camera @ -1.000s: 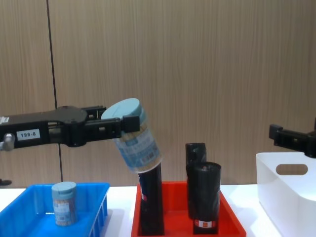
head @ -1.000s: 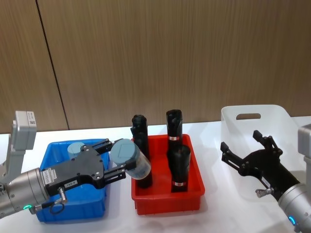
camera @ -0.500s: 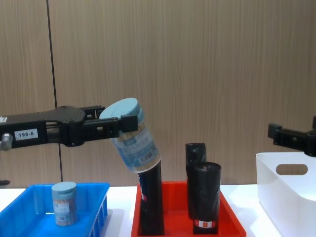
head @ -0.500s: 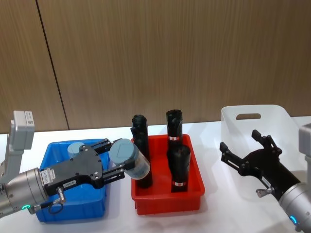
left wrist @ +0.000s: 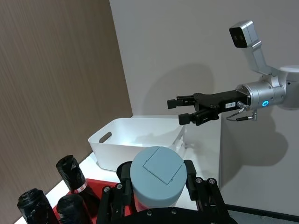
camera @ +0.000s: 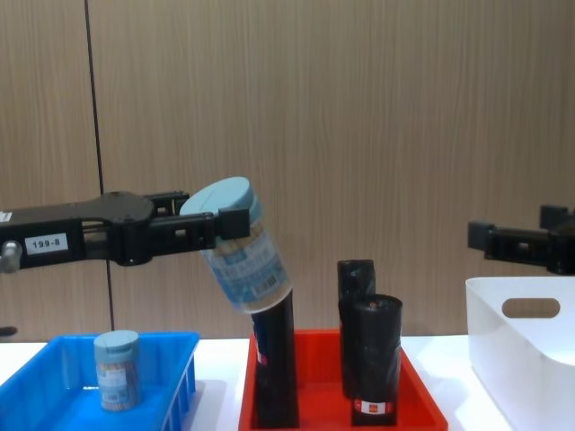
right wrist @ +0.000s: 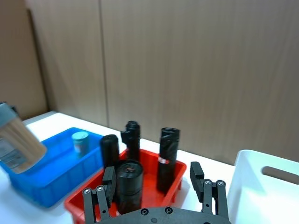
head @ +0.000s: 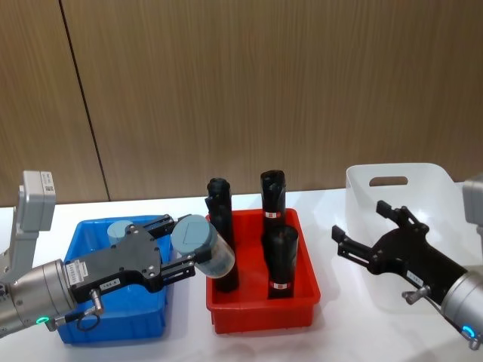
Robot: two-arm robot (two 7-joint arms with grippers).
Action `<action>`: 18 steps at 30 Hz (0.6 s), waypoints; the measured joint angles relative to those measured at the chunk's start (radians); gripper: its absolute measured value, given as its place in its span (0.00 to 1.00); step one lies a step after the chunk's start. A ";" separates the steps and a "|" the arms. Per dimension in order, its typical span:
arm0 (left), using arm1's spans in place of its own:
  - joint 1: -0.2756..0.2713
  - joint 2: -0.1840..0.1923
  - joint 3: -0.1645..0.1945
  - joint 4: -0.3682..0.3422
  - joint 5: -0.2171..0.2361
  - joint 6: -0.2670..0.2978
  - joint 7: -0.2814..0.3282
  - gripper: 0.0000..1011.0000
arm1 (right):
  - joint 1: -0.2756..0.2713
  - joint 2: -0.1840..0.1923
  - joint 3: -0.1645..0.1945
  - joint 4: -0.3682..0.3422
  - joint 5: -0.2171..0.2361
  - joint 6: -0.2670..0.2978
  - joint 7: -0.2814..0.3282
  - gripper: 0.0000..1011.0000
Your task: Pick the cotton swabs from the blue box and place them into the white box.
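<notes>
Two small clear cylindrical jars of cotton swabs with pale blue round lids are in play. One jar (camera: 252,265) is pinched near its lid by the left hand (head: 184,243), in the air over the gap between the bright blue ribbed plastic box (head: 113,329) and the red plastic tray (head: 260,317) of tall black rolls (head: 279,260). Its long axis is tilted, with the lid up toward the robot's left and the base down toward the tray. The other jar (camera: 117,368) stands upright in the blue box. The white smooth-walled plastic box (head: 361,188) sits on the bench (head: 185,335) well to the robot's right, beyond the tray. The right hand (head: 360,223) hovers in front of it, fingers spread, pointing toward the held jar. Being nearer the white box, it looks placed to receive the jar. Otherwise the left arm must carry it rightward, high over the rolls.
</notes>
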 joint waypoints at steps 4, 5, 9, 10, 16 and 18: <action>0.000 0.000 0.000 0.000 0.000 0.000 0.000 0.66 | 0.020 0.013 0.004 -0.004 0.004 0.044 0.059 0.99; 0.000 0.000 0.000 0.000 -0.001 0.000 0.000 0.66 | 0.025 0.015 0.005 -0.005 0.005 0.052 0.071 0.99; 0.000 0.000 0.000 0.001 -0.001 0.000 0.000 0.66 | 0.054 0.029 0.007 -0.007 0.009 0.102 0.140 0.99; 0.000 0.000 0.000 0.001 -0.001 0.000 0.000 0.66 | 0.060 0.031 0.007 -0.007 0.009 0.109 0.156 0.99; 0.000 0.000 0.000 0.001 -0.001 0.000 0.000 0.66 | 0.102 0.042 0.006 -0.003 0.010 0.163 0.258 0.99; 0.000 0.000 0.000 0.001 -0.001 0.000 0.000 0.66 | 0.113 0.043 0.004 0.000 0.010 0.174 0.283 0.99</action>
